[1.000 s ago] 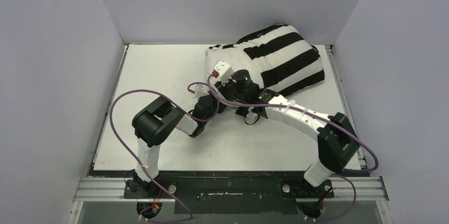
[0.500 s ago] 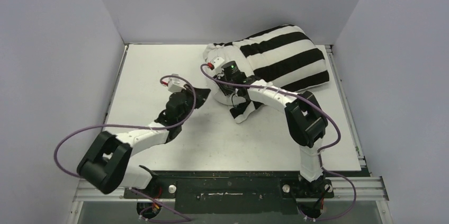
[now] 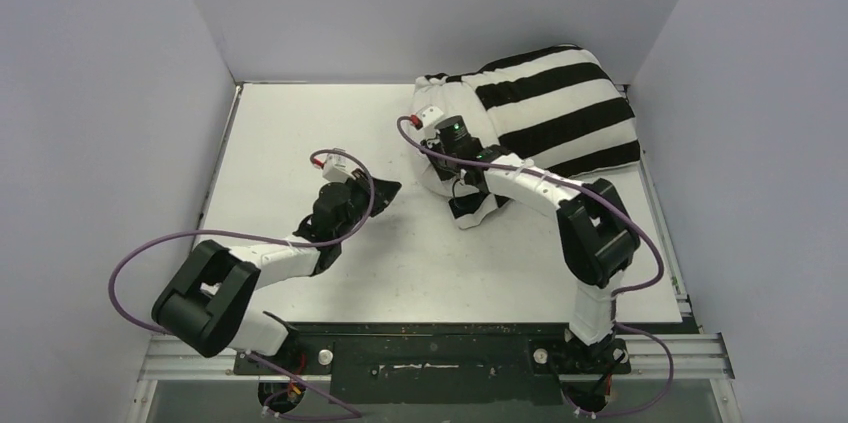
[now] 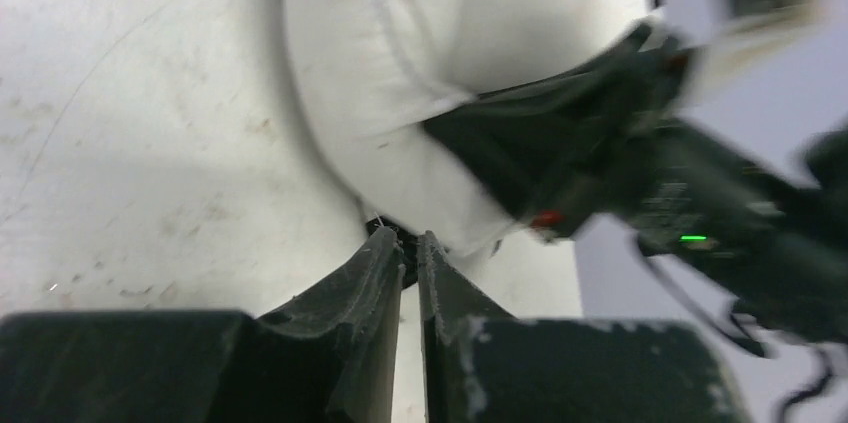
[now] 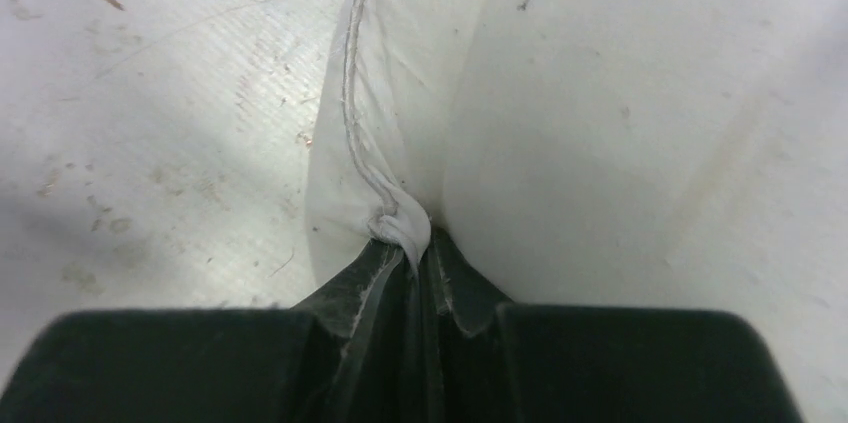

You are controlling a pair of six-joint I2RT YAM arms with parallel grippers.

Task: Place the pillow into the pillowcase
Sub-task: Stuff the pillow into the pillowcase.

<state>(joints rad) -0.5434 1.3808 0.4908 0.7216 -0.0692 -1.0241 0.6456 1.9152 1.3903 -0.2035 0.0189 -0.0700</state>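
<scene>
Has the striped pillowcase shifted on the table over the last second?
Yes. The pillowcase has slid rightward; its right end now reaches the rail at the table's right edge.

The left gripper (image 4: 410, 243) sits at 6 o'clock, its fingers nearly together with nothing between them. The white pillow (image 4: 450, 33) bulges at 12 o'clock on the scuffed table (image 4: 150, 143). The blurred right arm (image 4: 640, 173) presses into the pillow from 3 o'clock.
</scene>
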